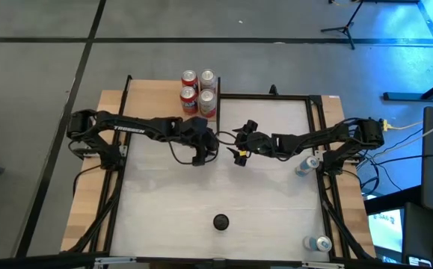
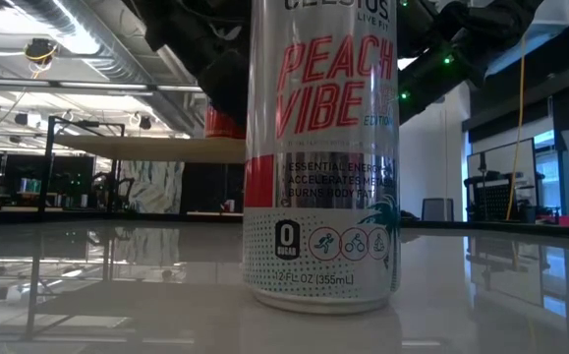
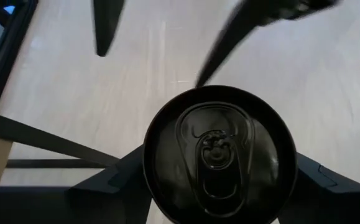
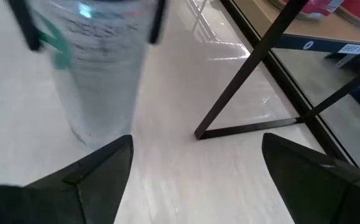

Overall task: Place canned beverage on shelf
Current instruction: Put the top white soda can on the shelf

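Observation:
A white canned beverage with a black top (image 3: pixel 219 155) stands upright on the white tabletop near its middle, between the fingers of my left gripper (image 1: pixel 203 153). The right wrist view shows its body (image 4: pixel 99 81) and its base on the table. My right gripper (image 1: pixel 240 148) waits just right of the can, open, with nothing between its fingers (image 4: pixel 105 168). The shelf (image 1: pixel 152 97), a tan board on a black frame, stands at the far edge, left of centre, and carries several red cans (image 1: pixel 198 93). My left gripper has one finger (image 3: pixel 114 183) on each side of the can's body, just under the black top. Seen from the right wrist, both fingers lie against the upper sides (image 4: pixel 54 34). They slant down from the table's left. The can stands upright on its base.
Another can (image 2: pixel 321 197), its black top (image 1: pixel 220 221) showing from above, stands near the front edge, close to the low camera. Two bluish cans (image 1: pixel 306 166) (image 1: pixel 318 243) stand at the right edge. The shelf's black legs (image 4: pixel 248 68) stand on the tabletop beside the held can.

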`<move>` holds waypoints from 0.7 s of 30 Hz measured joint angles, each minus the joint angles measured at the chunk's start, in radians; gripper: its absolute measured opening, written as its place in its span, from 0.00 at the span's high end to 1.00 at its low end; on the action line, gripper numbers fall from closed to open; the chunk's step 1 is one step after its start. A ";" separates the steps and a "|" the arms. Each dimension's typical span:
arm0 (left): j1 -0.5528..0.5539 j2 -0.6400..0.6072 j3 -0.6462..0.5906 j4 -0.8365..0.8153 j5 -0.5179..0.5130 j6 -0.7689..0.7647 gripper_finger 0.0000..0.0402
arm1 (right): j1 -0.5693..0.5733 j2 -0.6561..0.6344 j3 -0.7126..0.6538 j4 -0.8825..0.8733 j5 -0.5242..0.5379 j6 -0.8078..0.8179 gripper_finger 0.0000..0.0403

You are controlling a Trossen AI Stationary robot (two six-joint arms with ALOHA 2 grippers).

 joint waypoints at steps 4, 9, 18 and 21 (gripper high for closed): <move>-0.032 -0.064 -0.002 -0.049 -0.022 -0.001 0.42 | 0.001 0.000 0.000 0.001 -0.025 0.002 0.12; -0.067 -0.198 -0.002 -0.137 -0.058 -0.043 0.42 | 0.001 0.000 0.000 0.009 -0.071 0.002 0.12; -0.125 -0.414 0.144 -0.511 -0.197 -0.185 0.40 | 0.001 0.000 0.000 0.011 -0.072 0.005 0.12; -0.131 -0.433 0.261 -0.672 -0.266 -0.216 0.40 | 0.001 0.000 0.000 0.012 -0.072 0.007 0.12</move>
